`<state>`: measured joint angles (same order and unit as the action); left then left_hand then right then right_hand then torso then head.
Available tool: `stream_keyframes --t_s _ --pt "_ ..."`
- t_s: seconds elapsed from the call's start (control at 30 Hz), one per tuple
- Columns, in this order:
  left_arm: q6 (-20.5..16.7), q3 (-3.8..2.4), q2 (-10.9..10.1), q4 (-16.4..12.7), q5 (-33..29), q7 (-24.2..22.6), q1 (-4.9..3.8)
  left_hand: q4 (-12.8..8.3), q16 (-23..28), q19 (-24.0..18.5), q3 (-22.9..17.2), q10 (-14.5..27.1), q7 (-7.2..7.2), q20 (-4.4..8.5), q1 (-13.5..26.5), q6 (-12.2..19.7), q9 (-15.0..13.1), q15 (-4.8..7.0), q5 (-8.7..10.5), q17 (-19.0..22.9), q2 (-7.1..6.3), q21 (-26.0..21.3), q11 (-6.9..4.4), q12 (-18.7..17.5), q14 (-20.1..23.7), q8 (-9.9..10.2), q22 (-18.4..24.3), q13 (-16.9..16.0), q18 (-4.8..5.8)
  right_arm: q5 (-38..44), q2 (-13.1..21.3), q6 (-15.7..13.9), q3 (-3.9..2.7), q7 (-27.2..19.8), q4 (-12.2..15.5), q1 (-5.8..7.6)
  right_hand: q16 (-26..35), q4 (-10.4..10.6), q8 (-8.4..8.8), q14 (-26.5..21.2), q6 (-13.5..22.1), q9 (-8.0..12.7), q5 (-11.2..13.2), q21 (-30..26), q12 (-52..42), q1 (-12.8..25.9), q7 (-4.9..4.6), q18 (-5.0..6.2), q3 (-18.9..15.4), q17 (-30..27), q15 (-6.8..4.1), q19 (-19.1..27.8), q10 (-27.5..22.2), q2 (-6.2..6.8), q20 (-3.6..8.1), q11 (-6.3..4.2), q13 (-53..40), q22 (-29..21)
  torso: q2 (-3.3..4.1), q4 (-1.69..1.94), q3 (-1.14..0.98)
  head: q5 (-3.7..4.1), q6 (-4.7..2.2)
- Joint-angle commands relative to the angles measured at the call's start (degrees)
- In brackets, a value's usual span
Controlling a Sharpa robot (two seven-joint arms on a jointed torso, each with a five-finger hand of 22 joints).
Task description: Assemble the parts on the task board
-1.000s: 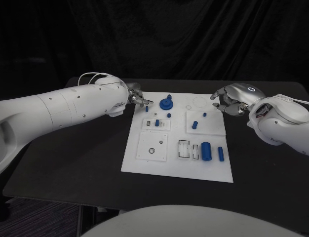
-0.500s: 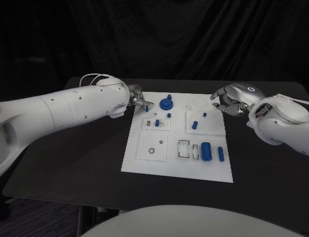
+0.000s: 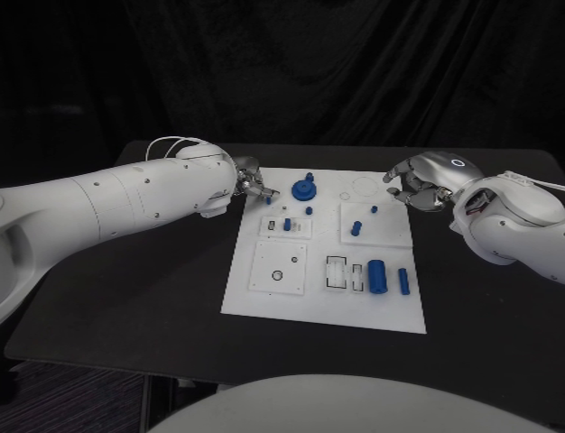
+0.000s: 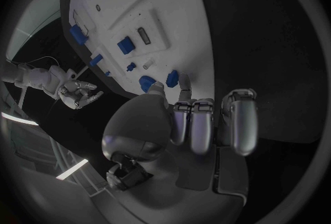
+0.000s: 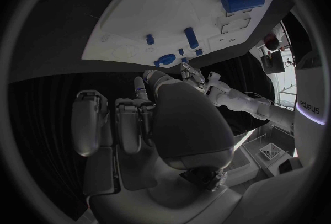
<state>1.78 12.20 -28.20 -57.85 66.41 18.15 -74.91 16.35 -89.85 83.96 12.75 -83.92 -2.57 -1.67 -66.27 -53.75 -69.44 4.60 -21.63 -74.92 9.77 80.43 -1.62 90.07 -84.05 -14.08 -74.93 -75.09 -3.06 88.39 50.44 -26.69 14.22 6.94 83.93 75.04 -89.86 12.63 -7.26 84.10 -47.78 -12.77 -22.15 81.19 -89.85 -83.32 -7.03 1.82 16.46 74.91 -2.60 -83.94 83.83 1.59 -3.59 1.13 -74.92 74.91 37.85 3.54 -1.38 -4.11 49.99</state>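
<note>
Task board unmoved, left hand steady — right hand too

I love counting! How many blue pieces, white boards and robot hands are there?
Round blue gear: 1
Long blue cylinders lying flat: 2
Small blue pegs: 6, as far as I can make out
White task board: 1
Hands: 2, the left hand and the right hand
Total: 12

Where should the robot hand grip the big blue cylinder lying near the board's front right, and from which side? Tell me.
Grip the big blue cylinder across its round middle, coming straight down from above. It lies flat on the task board, its long axis running front to back, so fingers likely fit on its left and right flanks, though the thinner blue rod lies close on its right.
</note>
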Motion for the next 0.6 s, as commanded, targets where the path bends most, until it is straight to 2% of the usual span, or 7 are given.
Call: stream_keyframes --t_s 0.03,0.4,0.47,0.6 --pt "0.4 -0.06 0.1 -0.1 -0.4 -0.6 0.11 0.0 -0.1 0.2 -0.4 -6.1 0.06 -0.21 -0.6 -0.5 0.1 0.02 -0.65 -15.1 -0.01 -0.4 0.03 -0.1 -6.0 0.3 -9.6 -14.9 0.33 0.2 0.0 0.2 -0.03 0.3 0.0 -0.13 -0.1 0.0 0.16 5.9 -0.3 0.1 -0.1 -0.3 -0.1 0.1 -0.05 0.58 0.4 15.1 0.37 -1.2 6.2 0.19 -0.46 0.35 -15.1 11.8 0.01 0.05 0.01 0.03 0.01" --pt "0.5 -0.06 0.0 -0.2 -0.4 -0.7 0.14 0.1 -0.1 0.1 -1.1 -6.1 0.1 -0.18 -1.4 -0.6 0.2 0.04 -3.85 -15.1 -0.13 -0.7 -0.02 -0.1 -6.0 0.8 -9.6 -14.9 0.28 0.2 0.0 0.4 -0.03 0.3 -0.1 -0.13 -0.1 0.0 0.12 5.9 -0.4 0.1 -0.1 -0.6 -0.1 0.1 -0.05 0.68 0.5 15.1 0.37 -1.0 6.2 0.2 -0.46 0.36 -15.1 11.7 0.02 -0.02 -0.06 -0.03 0.01" --pt "0.6 -0.06 0.0 -0.2 -0.4 -0.7 0.15 0.1 -0.1 0.1 -1.4 -6.1 0.16 -0.16 -1.5 -0.7 0.2 0.08 -5.28 -15.1 -0.2 -0.8 -0.06 -0.1 -6.0 0.9 -9.6 -14.9 0.26 0.2 0.0 0.4 -0.03 0.4 -0.1 -0.13 -0.1 0.0 0.12 5.9 -0.4 0.1 -0.1 -0.6 -0.1 0.1 -0.05 0.68 0.5 15.1 0.37 -1.0 6.2 0.2 -0.46 0.36 -15.1 11.7 0.01 -0.03 -0.07 -0.06 0.01" --pt "0.8 -0.06 0.0 -0.3 -0.4 -0.7 0.15 0.1 -0.1 0.1 -1.7 -6.1 0.22 -0.13 -1.7 -0.9 0.2 0.1 -6.1 -15.1 -0.27 -0.9 -0.1 -0.1 -6.0 0.9 -9.6 -14.9 0.25 0.2 -0.1 0.5 -0.03 0.4 -0.2 -0.13 -0.1 0.0 0.11 5.9 -0.4 0.1 -0.1 -0.8 -0.1 0.1 -0.05 0.72 0.5 15.1 0.37 -1.0 6.2 0.2 -0.46 0.36 -15.1 11.7 -0.01 -0.02 -0.08 -0.11 0.01"
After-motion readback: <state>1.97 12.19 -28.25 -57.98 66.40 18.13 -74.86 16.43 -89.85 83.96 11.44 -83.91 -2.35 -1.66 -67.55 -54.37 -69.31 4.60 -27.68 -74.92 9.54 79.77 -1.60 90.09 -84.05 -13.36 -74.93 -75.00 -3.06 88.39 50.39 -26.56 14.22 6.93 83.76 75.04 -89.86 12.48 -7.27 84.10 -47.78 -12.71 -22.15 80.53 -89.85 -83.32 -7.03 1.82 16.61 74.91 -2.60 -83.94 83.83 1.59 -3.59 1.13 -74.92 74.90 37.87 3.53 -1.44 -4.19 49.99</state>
